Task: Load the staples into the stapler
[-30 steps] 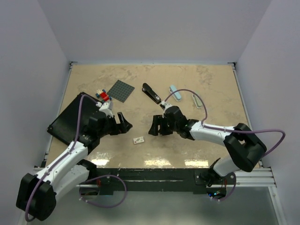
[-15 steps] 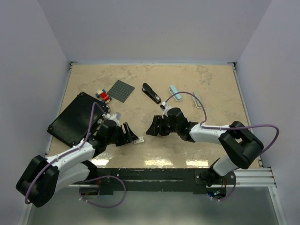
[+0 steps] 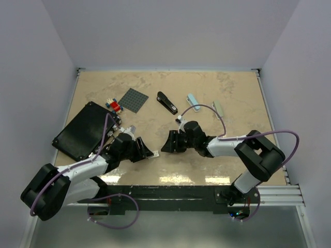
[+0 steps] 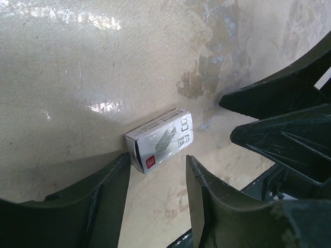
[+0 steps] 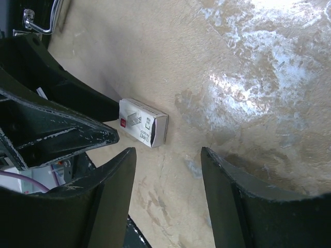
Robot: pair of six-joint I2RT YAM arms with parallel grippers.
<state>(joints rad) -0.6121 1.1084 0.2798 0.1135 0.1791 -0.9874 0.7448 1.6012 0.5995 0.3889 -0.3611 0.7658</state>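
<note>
A little white staple box point(image 3: 153, 153) lies on the tan table between my two grippers. The staples themselves are hidden. The left gripper point(image 3: 144, 149) is low and open. In the left wrist view the box point(image 4: 160, 137) sits just past the gripper point(image 4: 158, 164), in line with its gap and not between the jaws. From the other side the open right gripper point(image 3: 168, 143) faces the box. The right wrist view shows the box point(image 5: 143, 123) ahead and left of the gripper point(image 5: 168, 151). The black stapler point(image 3: 166, 102) lies farther back, apart from both.
A black case point(image 3: 83, 130) lies at the left, with a grey baseplate point(image 3: 133, 99) and small coloured bricks point(image 3: 113, 105) behind it. A light blue item point(image 3: 193, 102) and a pale green one point(image 3: 219, 108) lie behind the right arm. The grippers' fingers nearly meet over the box.
My left gripper has dropped forward and right to the white box, and its jaws have narrowed. The right gripper has edged left toward the box and closed a little. The box has stayed put.
</note>
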